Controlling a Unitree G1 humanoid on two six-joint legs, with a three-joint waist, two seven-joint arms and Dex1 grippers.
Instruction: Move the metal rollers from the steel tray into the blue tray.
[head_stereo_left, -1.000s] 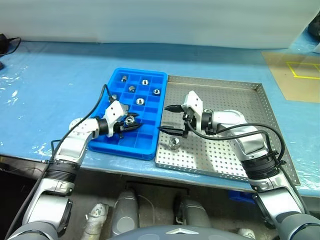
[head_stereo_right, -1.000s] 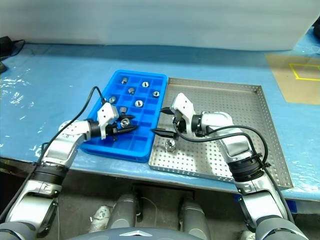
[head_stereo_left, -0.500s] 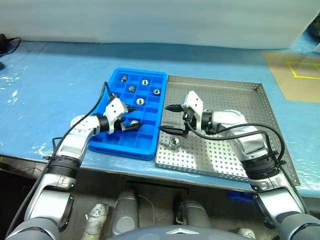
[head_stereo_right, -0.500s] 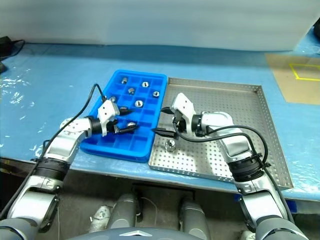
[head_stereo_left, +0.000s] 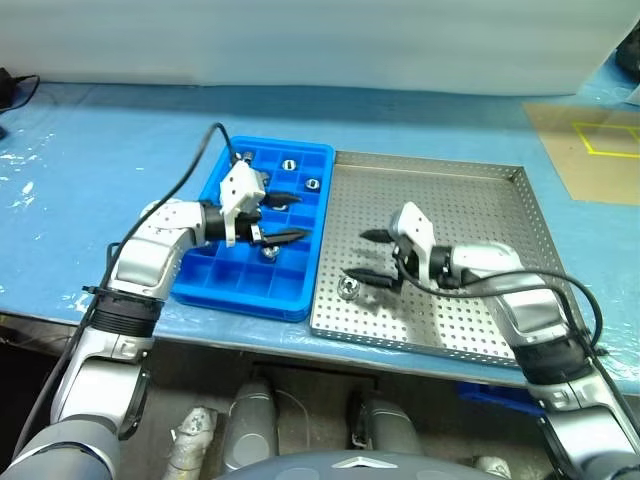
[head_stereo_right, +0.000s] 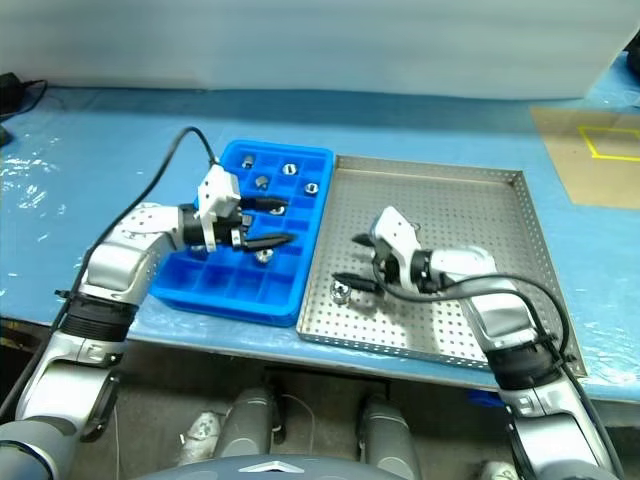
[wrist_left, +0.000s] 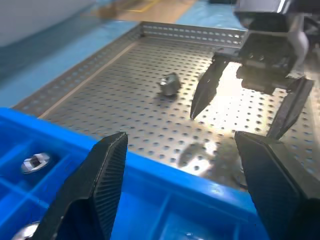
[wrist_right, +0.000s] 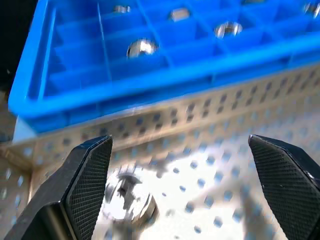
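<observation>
Right gripper (head_stereo_left: 371, 255), fingers spread, lines up on a roller (head_stereo_left: 347, 288) at steel tray's (head_stereo_left: 520, 220) seven o'clock; left gripper (head_stereo_left: 280, 217), open and empty, hangs over blue tray (head_stereo_left: 212, 283), likely clearing off.

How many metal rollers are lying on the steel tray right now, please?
2. One metal roller lies on the steel tray near its edge beside the blue tray, close to the right gripper, and one lies farther in. The right arm could hide another.
</observation>
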